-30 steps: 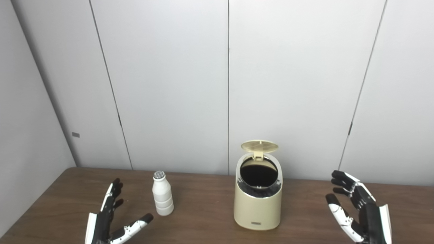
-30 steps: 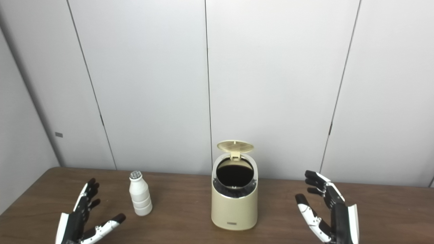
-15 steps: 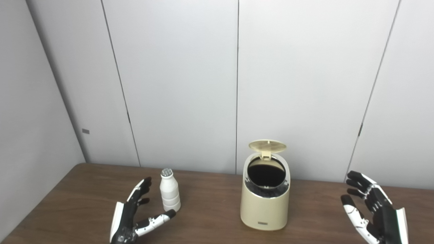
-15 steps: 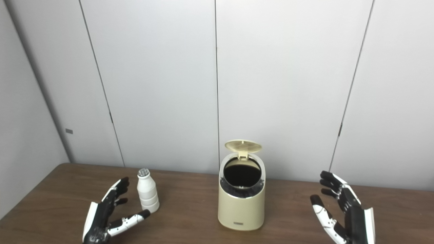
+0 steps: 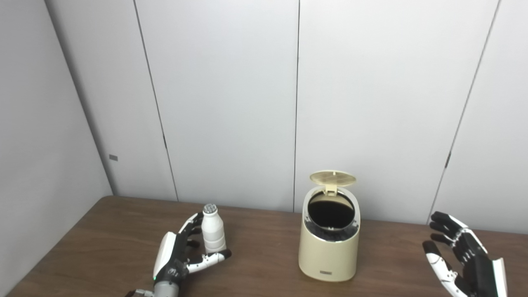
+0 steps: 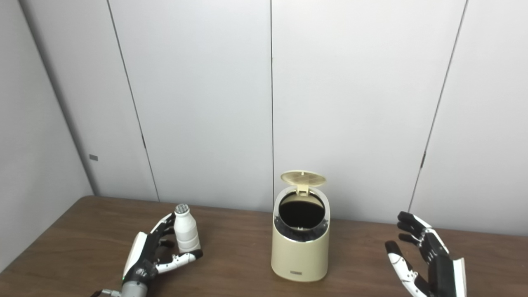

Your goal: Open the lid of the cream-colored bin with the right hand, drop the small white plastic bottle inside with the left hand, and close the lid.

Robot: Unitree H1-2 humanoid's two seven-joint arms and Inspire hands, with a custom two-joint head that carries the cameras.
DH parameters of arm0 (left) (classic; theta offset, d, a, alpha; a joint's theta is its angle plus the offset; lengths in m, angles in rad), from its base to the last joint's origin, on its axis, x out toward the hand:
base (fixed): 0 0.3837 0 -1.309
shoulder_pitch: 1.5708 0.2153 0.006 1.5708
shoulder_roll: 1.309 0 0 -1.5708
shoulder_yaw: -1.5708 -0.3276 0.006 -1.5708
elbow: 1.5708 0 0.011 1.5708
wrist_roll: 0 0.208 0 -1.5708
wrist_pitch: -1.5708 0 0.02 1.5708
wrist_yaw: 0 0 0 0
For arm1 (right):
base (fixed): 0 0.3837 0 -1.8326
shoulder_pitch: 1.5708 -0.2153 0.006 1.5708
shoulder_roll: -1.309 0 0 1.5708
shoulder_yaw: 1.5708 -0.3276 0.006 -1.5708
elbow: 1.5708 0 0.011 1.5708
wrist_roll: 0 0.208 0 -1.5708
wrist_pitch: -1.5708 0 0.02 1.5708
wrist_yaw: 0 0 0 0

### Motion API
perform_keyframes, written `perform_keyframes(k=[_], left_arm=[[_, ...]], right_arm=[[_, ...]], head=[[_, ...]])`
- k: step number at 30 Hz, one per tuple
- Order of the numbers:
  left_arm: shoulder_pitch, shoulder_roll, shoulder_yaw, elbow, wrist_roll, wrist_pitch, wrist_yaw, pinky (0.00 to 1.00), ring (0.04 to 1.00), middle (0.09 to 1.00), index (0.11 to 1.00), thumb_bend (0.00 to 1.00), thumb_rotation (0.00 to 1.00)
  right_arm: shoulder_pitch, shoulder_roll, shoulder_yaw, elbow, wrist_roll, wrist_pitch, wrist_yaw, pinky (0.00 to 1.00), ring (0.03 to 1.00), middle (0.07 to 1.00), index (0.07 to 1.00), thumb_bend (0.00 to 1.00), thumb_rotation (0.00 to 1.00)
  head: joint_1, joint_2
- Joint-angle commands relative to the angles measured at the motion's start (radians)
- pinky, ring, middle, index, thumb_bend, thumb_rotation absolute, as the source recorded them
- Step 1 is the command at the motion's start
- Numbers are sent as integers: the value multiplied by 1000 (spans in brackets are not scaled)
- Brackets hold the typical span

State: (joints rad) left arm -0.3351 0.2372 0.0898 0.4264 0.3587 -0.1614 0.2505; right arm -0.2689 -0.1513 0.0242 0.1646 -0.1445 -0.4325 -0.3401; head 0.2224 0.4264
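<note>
A brown tabletop (image 5: 264,260). At 8 o'clock, the left robot hand (image 5: 175,253) cups an upright white bottle (image 5: 213,228), fingers spread, not yet clamped. At 6 o'clock the bin (image 5: 328,243) stands with its lid (image 5: 332,178) up. At 4 o'clock the right robot hand (image 5: 464,258) waits empty, fingers apart. Best next: close evenly around the bottle's middle so it stays upright.

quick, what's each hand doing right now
Left hand: open, fingers and thumb cupped around the white bottle, not closed on it.
Right hand: open, holding nothing, off to the right of the bin.
</note>
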Motion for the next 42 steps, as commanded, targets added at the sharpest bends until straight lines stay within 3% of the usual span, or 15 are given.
perform_keyframes(k=[1, 6, 14, 17, 19, 22, 25, 27, 28, 31, 34, 37, 42], left_arm=[[-34, 22, -11, 25, 17, 22, 16, 672, 802, 849, 891, 1000, 304], [-53, 29, -32, 58, 16, 34, 25, 665, 784, 823, 866, 1000, 314], [-64, 19, -35, 70, -20, -3, 45, 665, 759, 770, 792, 1000, 293], [-66, 2, -12, 76, -73, -67, 56, 645, 718, 712, 729, 1000, 233], [-71, -12, 9, 91, -114, -137, 74, 572, 624, 607, 606, 993, 83], [-80, -47, 47, 81, -151, -176, 116, 459, 509, 511, 484, 606, 11], [-81, -62, 65, 54, -172, -171, 119, 456, 522, 481, 447, 510, 0], [-79, -68, 67, 20, -182, -152, 108, 533, 483, 501, 452, 505, 0], [-77, -68, 66, 2, -181, -142, 103, 574, 562, 516, 447, 512, 0], [-77, -69, 65, -36, -185, -124, 86, 653, 666, 529, 440, 516, 0], [-76, -72, 66, -64, -194, -107, 72, 697, 701, 529, 438, 517, 0], [-73, -76, 60, -101, -185, -85, 68, 665, 697, 496, 473, 522, 0], [-62, -88, 44, -184, -208, -111, 31, 668, 700, 492, 477, 523, 0]], right_arm=[[-26, 4, -9, -45, -13, -35, 14, 653, 736, 758, 739, 301, 462], [-22, 6, -14, -47, -23, -37, 21, 652, 737, 758, 740, 301, 485], [-18, 19, -23, -54, -53, -35, 18, 643, 730, 753, 733, 298, 490], [-18, 24, -27, -56, -57, -35, 23, 646, 734, 756, 736, 297, 498], [-18, 28, -32, -57, -61, -34, 27, 652, 739, 759, 738, 296, 504], [-17, 35, -40, -62, -73, -30, 30, 651, 737, 757, 736, 298, 507], [-19, 37, -42, -62, -76, -33, 34, 650, 735, 755, 733, 294, 516], [-22, 37, -41, -56, -73, -36, 35, 646, 733, 754, 733, 299, 523], [-23, 38, -41, -55, -77, -36, 34, 643, 732, 754, 733, 301, 524], [-26, 39, -40, -52, -89, -36, 29, 631, 727, 750, 729, 291, 513], [-27, 41, -40, -52, -91, -37, 26, 630, 727, 750, 727, 295, 507], [-26, 44, -41, -50, -86, -37, 25, 638, 731, 751, 727, 300, 497], [-27, 59, -46, -57, -108, -34, 20, 629, 724, 746, 721, 283, 470]], head=[[0, 0], [-1, -1], [-6, -2], [-6, -2], [-10, -2], [-10, -2], [-14, -2], [-15, -2], [-18, -4], [-20, -5], [-23, -7], [-26, -8], [-40, -10]])
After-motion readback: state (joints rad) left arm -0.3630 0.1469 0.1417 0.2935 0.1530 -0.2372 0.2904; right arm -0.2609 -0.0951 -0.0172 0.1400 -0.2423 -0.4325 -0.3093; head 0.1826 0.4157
